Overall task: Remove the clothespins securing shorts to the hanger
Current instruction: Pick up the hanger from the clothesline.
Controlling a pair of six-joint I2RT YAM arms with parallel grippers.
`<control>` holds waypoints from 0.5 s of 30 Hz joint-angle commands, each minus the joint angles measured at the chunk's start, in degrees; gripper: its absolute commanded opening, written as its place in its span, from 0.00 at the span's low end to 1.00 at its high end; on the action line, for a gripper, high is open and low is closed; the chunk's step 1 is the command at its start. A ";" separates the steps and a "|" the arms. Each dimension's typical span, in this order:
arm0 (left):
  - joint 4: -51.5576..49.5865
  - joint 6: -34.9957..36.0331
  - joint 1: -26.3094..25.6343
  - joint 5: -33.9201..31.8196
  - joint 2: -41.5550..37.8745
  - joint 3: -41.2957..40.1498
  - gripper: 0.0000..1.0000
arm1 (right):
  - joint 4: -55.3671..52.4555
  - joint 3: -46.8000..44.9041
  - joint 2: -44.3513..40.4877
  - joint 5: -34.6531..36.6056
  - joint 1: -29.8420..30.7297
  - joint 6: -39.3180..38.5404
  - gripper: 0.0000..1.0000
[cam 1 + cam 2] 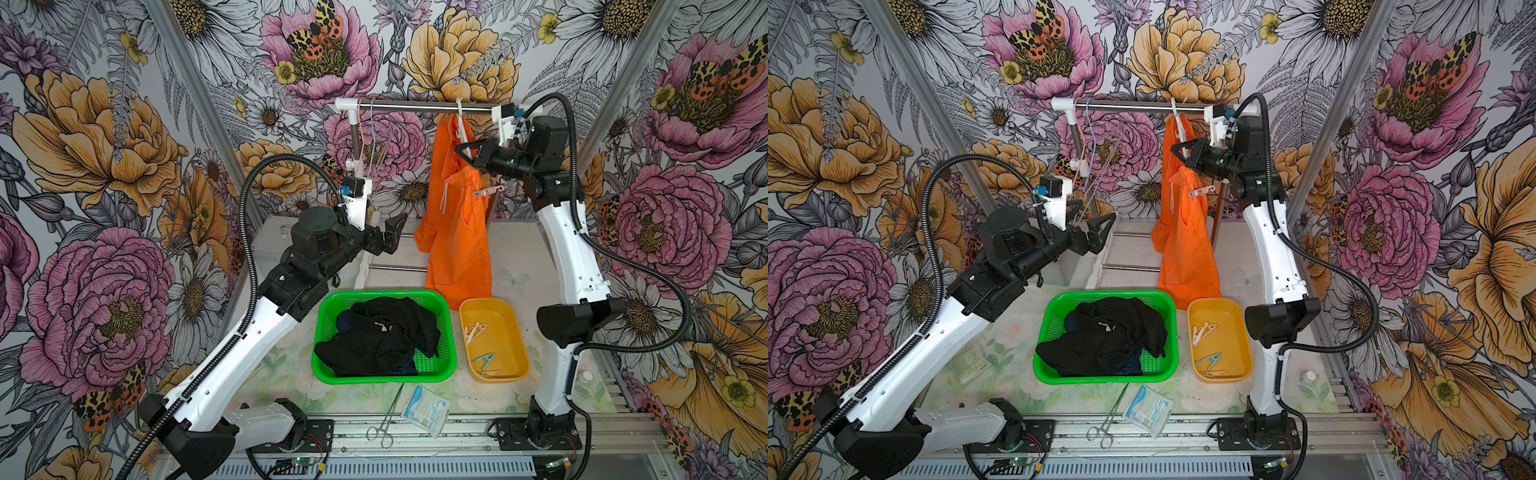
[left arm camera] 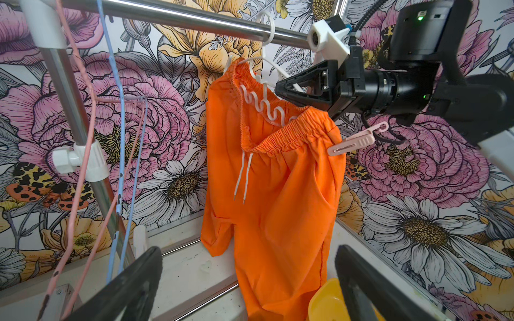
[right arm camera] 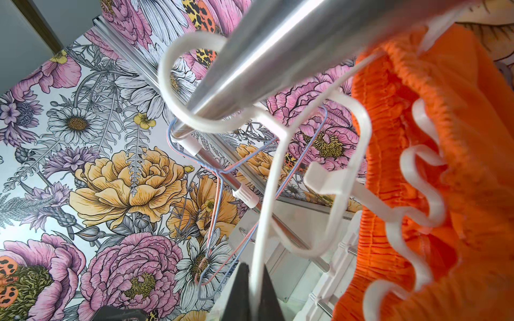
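I found the right gripper [image 2: 281,87] clamped shut on the white hanger [image 3: 331,180]; left gripper [image 1: 1092,222] gaping, empty; I judged it should squarely pinch the tail of the pink clothespin [image 2: 351,141].

Robot lab test cell, not a home. Floral wallpaper panels [image 1: 95,158] are skinned onto aluminium extrusion posts [image 1: 203,99]. Left arm's base plate [image 1: 309,434] and right arm's base plate [image 1: 536,434] bolt to a slotted aluminium rail [image 1: 415,434] along the tabletop's front edge, with a bare circuit board [image 1: 297,460] below. Laundry props: steel clothes rail [image 1: 415,107] with white plastic hanger [image 3: 328,180] at the back edge, green basket [image 1: 321,332] mid-table.
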 commanded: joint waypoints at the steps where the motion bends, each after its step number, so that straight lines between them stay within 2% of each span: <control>1: 1.89 -1.26 0.94 -0.31 -1.73 -1.14 0.99 | 12.13 1.62 -0.93 -1.67 0.76 1.48 0.00; 15: 2.25 -2.59 2.17 1.26 -1.38 -2.15 0.96 | 18.52 1.77 -1.42 -3.45 1.97 3.89 0.00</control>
